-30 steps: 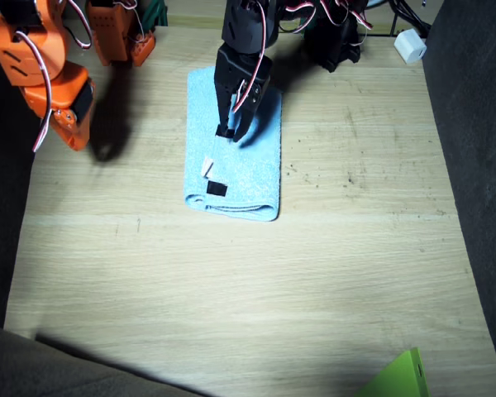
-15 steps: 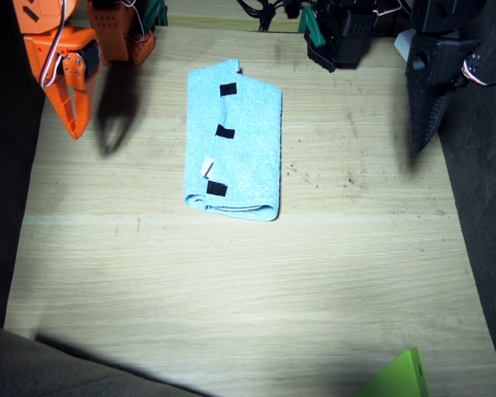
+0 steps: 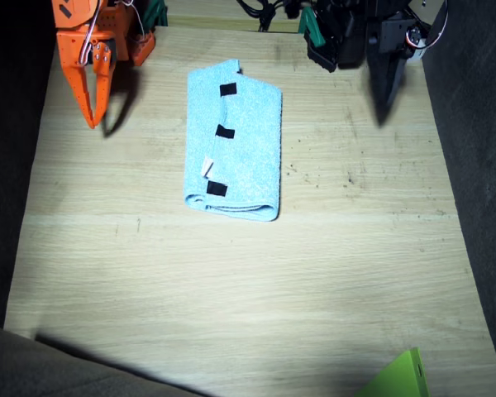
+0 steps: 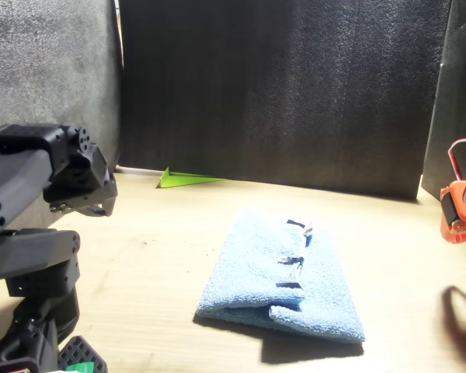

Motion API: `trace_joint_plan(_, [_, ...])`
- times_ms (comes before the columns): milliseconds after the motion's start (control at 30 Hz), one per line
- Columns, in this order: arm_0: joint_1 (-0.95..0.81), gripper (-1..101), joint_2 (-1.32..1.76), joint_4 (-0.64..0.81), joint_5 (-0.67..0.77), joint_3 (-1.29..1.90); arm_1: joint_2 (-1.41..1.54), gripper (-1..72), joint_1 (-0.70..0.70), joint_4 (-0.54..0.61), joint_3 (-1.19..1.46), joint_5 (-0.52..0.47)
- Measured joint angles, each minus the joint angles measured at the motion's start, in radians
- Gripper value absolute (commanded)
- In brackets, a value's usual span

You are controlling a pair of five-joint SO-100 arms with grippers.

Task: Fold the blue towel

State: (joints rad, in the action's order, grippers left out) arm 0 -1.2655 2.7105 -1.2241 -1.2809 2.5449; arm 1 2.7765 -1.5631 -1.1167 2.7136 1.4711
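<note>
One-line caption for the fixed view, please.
Folded blue towel lies on the wooden table; orange right gripper and black left gripper hang apart.

A pale wooden counter (image 3: 231,281) with fine grain and a few dark specks fills most of the fixed view. Bright light falls on it from above, and hard, dark shadows lie on the wood near its far corners. Dark foam-like panels (image 4: 295,85) stand as walls along the counter's far edge in the front view; a dark surface (image 3: 475,165) also borders one side in the fixed view. A green triangular sheet (image 4: 182,179) lies at the foot of the wall, and its corner (image 3: 401,376) shows at the counter's near edge in the fixed view. A small white block (image 3: 411,45) sits by cables at the far edge.
</note>
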Motion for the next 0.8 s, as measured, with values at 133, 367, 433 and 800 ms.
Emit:
trace_joint_plan(133, [-0.067,0,0.08,-0.026,-0.02,0.057,0.308,-0.1,0.06,-0.146,0.058,-0.032])
trace_joint_plan(367, [-0.193,0,0.439,-0.193,-0.064,0.209,0.368,0.0,0.135,-0.215,0.058,0.012])
trace_joint_plan(433, [-0.229,0,0.437,-0.225,-0.072,0.207,0.368,0.0,0.127,-0.221,0.058,0.031])
trace_joint_plan(800, [-0.149,0,0.454,-0.27,-0.195,0.207,0.37,0.0,0.198,-0.273,0.057,0.038])
